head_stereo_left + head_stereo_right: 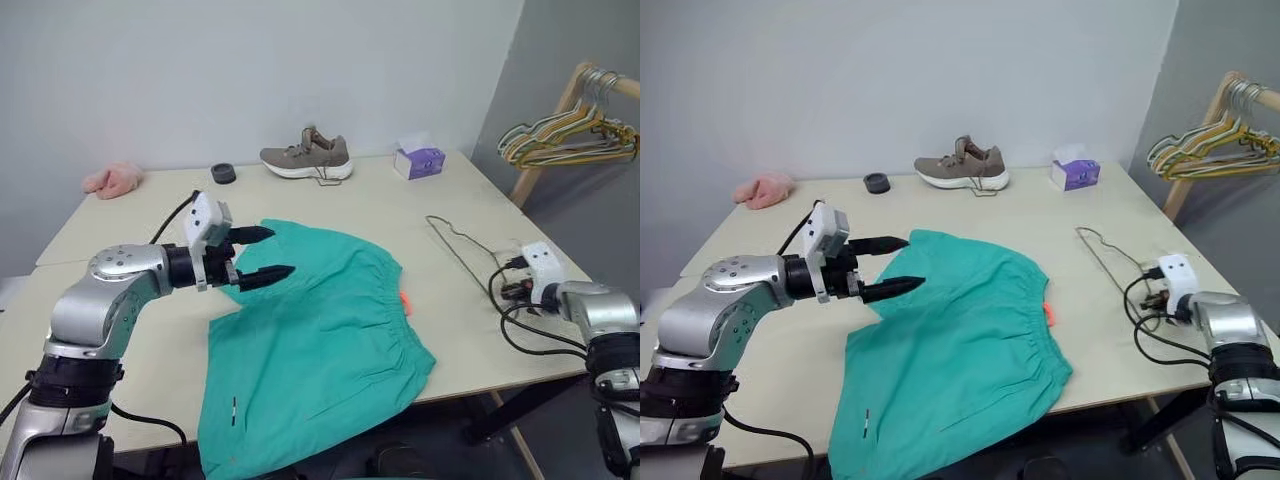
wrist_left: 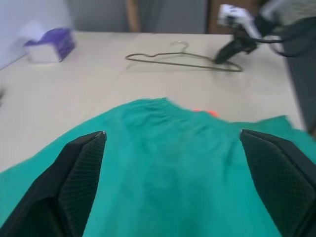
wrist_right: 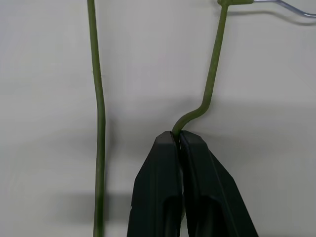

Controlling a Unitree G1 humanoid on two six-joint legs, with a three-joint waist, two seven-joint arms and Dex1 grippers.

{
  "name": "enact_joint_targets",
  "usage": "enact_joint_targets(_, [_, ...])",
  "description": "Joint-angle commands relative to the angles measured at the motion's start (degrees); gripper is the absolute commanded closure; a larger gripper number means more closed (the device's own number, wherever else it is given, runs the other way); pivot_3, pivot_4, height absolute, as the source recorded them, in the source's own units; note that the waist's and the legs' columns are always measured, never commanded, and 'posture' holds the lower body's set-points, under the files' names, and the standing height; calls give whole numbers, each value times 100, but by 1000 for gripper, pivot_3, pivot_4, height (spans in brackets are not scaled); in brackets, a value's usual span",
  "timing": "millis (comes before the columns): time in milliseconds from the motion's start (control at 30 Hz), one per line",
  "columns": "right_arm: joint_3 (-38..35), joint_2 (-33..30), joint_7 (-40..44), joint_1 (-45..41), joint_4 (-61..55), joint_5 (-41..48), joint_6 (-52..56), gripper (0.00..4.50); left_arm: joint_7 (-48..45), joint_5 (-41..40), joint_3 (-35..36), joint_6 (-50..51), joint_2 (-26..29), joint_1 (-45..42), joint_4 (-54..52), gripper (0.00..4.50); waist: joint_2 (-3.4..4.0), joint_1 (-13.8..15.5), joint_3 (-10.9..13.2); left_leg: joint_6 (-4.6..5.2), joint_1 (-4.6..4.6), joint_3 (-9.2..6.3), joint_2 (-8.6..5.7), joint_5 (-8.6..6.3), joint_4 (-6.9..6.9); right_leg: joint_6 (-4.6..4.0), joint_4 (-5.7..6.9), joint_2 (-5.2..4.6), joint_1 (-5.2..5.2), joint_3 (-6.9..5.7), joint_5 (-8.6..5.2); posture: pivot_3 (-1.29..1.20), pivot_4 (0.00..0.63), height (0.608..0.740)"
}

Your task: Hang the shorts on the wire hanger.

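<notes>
The teal-green shorts [image 1: 320,340] lie flat on the table [image 1: 120,235], their lower part hanging over the front edge, with an orange cord [image 1: 406,303] at the gathered waistband. My left gripper [image 1: 282,252] stands open well above the shorts' upper left edge, nothing between its fingers [image 2: 84,168]. To the right of the shorts, the thin wire hanger [image 1: 455,250] lies flat on the table. My right gripper [image 3: 178,136] is shut on the wire hanger [image 3: 212,74] where the wire bends, near the table's right edge [image 1: 515,290].
At the back of the table are a grey shoe [image 1: 307,156], a purple tissue box [image 1: 420,160], a small black ring [image 1: 224,173] and a pink cloth [image 1: 112,179]. A bundle of coloured hangers [image 1: 570,135] hangs on a wooden rack beyond the right edge.
</notes>
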Motion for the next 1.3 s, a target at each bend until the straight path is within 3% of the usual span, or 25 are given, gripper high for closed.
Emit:
enact_joint_targets(33, [281, -307, 372, -96, -1096, -304, -905, 4500, 99, 11, 375, -100, 8, -349, 444, 22, 13, 6, -3, 0, -34, 0, 0, 0, 1, 1, 5, 0, -36, -1, 1, -178, 0, 740])
enact_joint_targets(233, [995, -576, 1015, -323, -2067, -905, -2434, 4500, -141, -314, 520, 614, 75, -521, 899, 22, 15, 16, -2, -13, -60, -23, -4, -8, -3, -3, -1, -11, -53, -19, 0, -180, 0, 740])
enact_joint_targets(500, [1572, -438, 1192, -818, -2315, -1693, -4246, 4500, -1127, -714, 210, 1492, 553, 32, 248, 22, 20, 20, 3, -21, -60, -32, -4, -13, -2, -14, 1, -11, -53, -25, -6, -170, 0, 740])
enact_joint_targets(1033, [1485, -82, 1253, -1179, -2575, -1804, -5021, 4500, -1451, -633, -253, 1559, 525, 424, -304, 22, 19, 35, 3, -22, -54, -48, -5, -12, -1, -25, 7, -10, -46, -35, -2, -180, 0, 740])
enact_joint_targets(1300, [1466, -32, 1250, -1177, -2655, -1790, -5055, 4500, -1631, -430, -453, 1349, 614, 514, -336, 2483, 20, 30, 3, -21, -52, -48, -5, -12, 0, -28, 10, -9, -46, -36, -1, -184, 0, 740])
